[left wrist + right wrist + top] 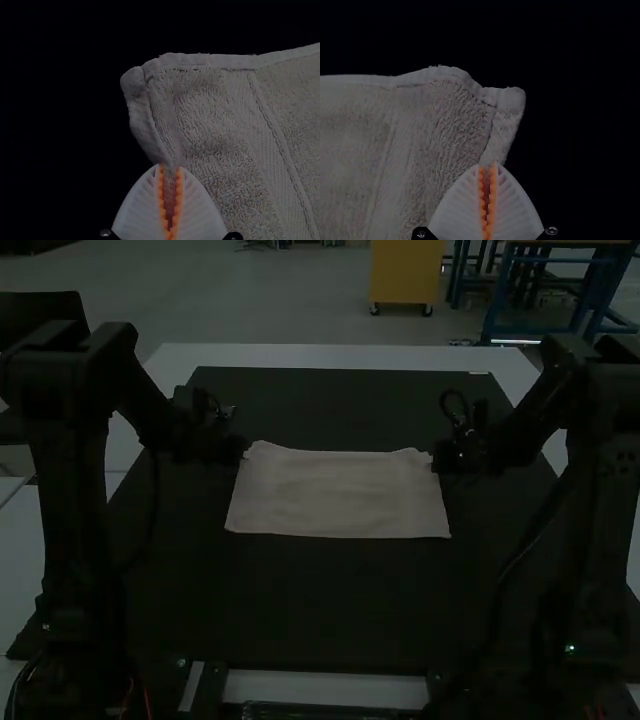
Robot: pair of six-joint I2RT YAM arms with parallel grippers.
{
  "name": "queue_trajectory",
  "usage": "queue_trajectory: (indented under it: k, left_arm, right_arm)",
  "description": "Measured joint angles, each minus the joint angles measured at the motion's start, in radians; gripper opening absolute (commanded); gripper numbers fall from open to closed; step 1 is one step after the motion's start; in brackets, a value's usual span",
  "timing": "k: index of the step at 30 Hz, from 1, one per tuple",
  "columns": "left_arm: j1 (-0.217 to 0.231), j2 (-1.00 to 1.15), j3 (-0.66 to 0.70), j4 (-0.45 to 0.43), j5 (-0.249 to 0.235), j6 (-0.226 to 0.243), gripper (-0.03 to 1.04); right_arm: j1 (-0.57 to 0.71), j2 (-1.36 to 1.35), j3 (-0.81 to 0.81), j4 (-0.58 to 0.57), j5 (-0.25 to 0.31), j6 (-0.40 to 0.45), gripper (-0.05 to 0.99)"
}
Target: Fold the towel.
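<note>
The light towel [340,492] lies as a flat rectangle across the middle of the dark mat, its far corners slightly raised. At its far left corner is my left gripper [240,452]; at its far right corner is my right gripper [437,462]. In the left wrist view, the left gripper [170,170] is shut on the side edge of the towel [210,115], just beside the corner. The right wrist view has the right gripper [487,169] shut likewise on the towel's [445,120] other side edge near its corner.
The dark mat [320,610] extends around the towel on every side, over a white table [330,356]. Both arms stand at the mat's left and right sides.
</note>
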Motion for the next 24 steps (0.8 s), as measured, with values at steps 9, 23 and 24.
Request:
queue_trajectory:
  k: [9,23,24]
  left_arm:
    - [0.034,-0.102,0.000,-0.092,0.016,0.005,0.02]
    - [0.064,-0.198,-0.103,-0.154,0.043,0.055,0.02]
    - [0.064,-0.209,-0.109,-0.161,0.045,0.059,0.02]
  right_arm:
    - [-0.034,-0.130,-0.041,-0.024,-0.040,0.005,-0.02]
    - [-0.050,-0.237,-0.160,-0.063,-0.087,0.007,-0.02]
    - [-0.050,-0.251,-0.164,-0.063,-0.088,0.007,-0.02]
